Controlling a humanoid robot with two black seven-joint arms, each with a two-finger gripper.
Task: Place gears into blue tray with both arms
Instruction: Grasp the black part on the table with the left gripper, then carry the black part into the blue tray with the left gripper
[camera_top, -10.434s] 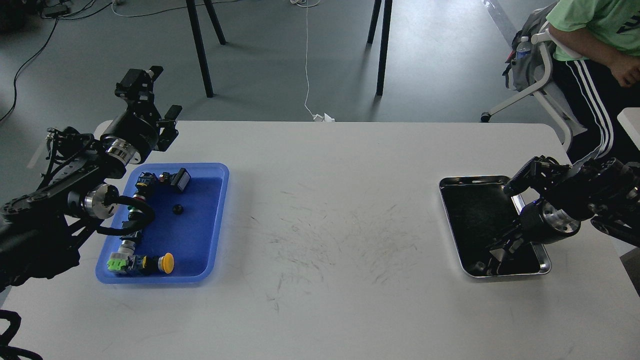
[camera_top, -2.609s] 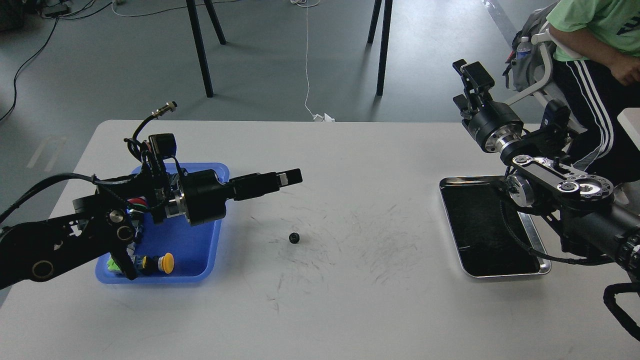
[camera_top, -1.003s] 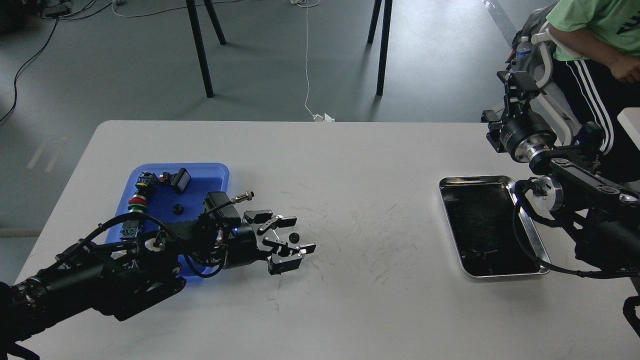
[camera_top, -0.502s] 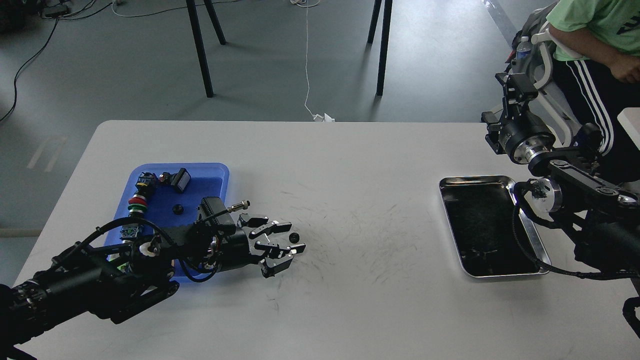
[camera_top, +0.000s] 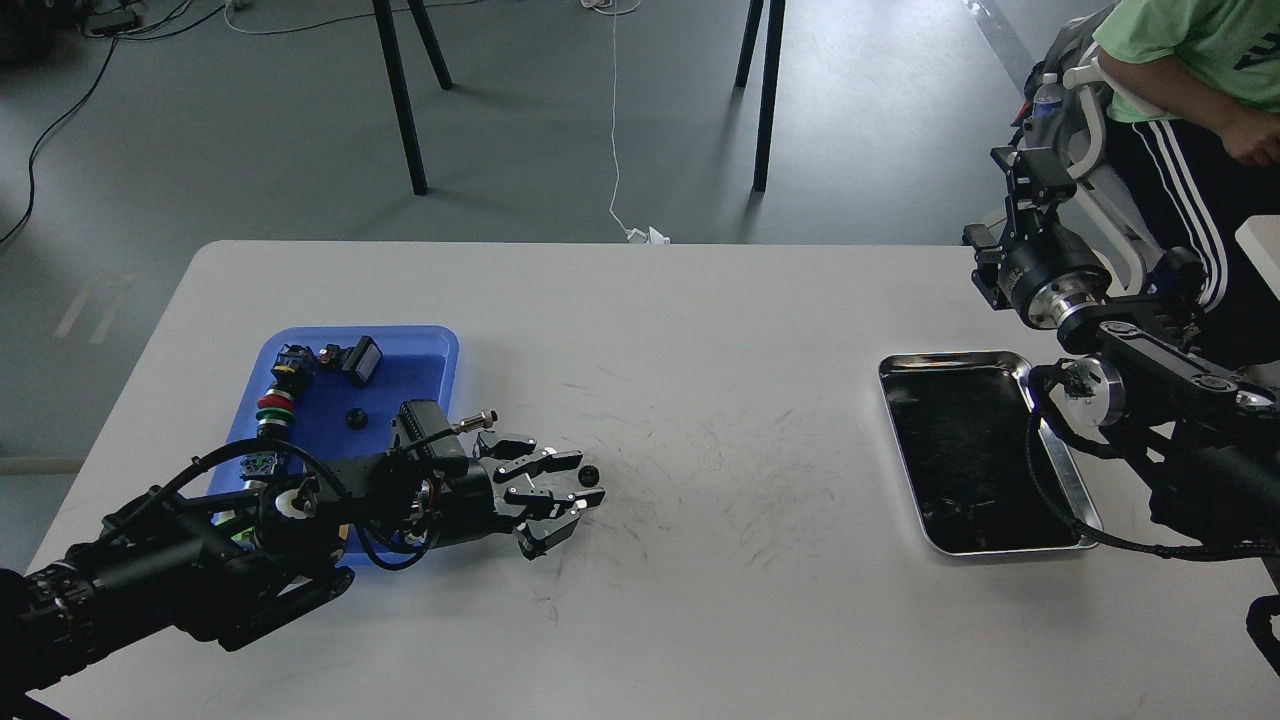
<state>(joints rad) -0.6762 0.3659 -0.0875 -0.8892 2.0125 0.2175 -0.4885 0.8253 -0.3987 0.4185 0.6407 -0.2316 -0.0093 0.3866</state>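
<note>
Head view
Gear on tabletop (camera_top: 589, 473): tiny black toothed disc, lying flat on the white tabletop (camera_top: 700, 600), well to the right of the blue tray (camera_top: 400, 520), between the tips of the left claw.
Gear in tray (camera_top: 354, 418): a second small black disc, resting on the tray floor, apart from the push-button switches (camera_top: 340, 360) along the tray's far and left edges.
Handling, judged: light, rigid, low-lying; little to pinch but the toothed rim. Likely to skid or roll on the smooth tabletop if nudged from one side only. Best taken across the rim, both fingers meeting it together.
Left claw (camera_top: 575, 478): lies low over the tabletop, pointing right, fingers parted to a moderate gap. The upper fingertip (camera_top: 570, 458) sits just beside the gear; the lower one lies on its near side. Holds nothing; contact with the gear cannot be told.
Right claw (camera_top: 1030, 165): raised at the far right, above and behind the steel tray (camera_top: 1090, 520), pointing up and away. Seen small and dark; its fingers are wide apart and holding nothing.
Steel tray contents: dark bottom; nothing can be made out in it.
</note>
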